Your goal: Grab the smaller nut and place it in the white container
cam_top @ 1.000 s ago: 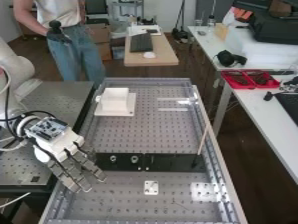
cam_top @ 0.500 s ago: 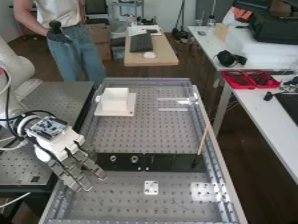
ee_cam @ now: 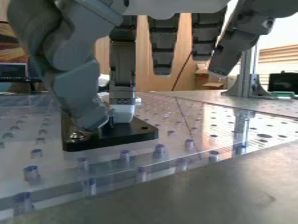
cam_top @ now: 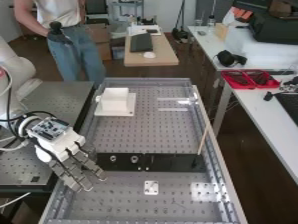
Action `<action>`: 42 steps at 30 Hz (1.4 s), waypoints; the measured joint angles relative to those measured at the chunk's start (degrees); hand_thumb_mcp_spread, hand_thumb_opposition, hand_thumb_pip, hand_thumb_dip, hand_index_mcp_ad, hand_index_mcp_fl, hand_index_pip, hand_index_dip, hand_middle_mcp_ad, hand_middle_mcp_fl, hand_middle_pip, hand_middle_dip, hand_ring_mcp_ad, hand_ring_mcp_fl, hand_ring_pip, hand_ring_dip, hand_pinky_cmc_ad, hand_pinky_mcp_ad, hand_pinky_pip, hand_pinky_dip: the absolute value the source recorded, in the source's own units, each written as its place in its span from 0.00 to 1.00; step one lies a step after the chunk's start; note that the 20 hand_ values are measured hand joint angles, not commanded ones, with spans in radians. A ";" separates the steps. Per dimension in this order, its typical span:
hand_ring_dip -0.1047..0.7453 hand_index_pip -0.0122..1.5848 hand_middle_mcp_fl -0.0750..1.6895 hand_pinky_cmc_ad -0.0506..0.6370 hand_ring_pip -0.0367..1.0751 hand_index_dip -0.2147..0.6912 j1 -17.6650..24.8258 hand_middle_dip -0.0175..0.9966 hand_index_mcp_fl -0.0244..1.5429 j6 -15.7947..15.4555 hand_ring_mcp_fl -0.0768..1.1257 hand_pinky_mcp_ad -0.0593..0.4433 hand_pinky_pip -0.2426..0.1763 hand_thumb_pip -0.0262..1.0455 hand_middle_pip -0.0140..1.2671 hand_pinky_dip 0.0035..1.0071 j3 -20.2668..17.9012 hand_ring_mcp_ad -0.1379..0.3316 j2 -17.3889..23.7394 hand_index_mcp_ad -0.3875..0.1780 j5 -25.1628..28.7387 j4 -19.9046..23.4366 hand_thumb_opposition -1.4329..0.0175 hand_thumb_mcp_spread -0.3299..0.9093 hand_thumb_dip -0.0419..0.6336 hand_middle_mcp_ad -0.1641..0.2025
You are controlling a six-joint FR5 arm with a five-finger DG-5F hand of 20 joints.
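Note:
The hand (cam_top: 65,148) is low at the left end of the black bar (cam_top: 174,162) in the high view, its fingers extended. Standing on the bar are the larger nut (cam_top: 113,158) and the bearing (cam_top: 134,159). The smaller nut's place is behind the fingers. In the wrist view the hand (ee_cam: 70,75) has its thumb bent down to the bar (ee_cam: 133,133), facing one straight finger across a narrow gap. Some metal shows between them, but I cannot tell whether it is the smaller nut. The white container (cam_top: 115,100) stands on the bench's far left part.
A thin wooden stick (cam_top: 203,139) leans at the bar's right end. A small white plate (cam_top: 151,187) lies on the perforated bench (cam_top: 133,135) nearer than the bar. Clear strips (cam_top: 173,109) lie at the far right. A person stands behind the bench, apart from the hand.

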 joint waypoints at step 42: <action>0.21 0.98 0.14 0.56 0.10 0.27 -1.66 0.23 0.24 -1.53 0.08 0.46 0.48 0.68 0.10 0.40 0.96 0.75 0.26 0.51 -2.35 1.27 0.44 0.58 0.34 0.65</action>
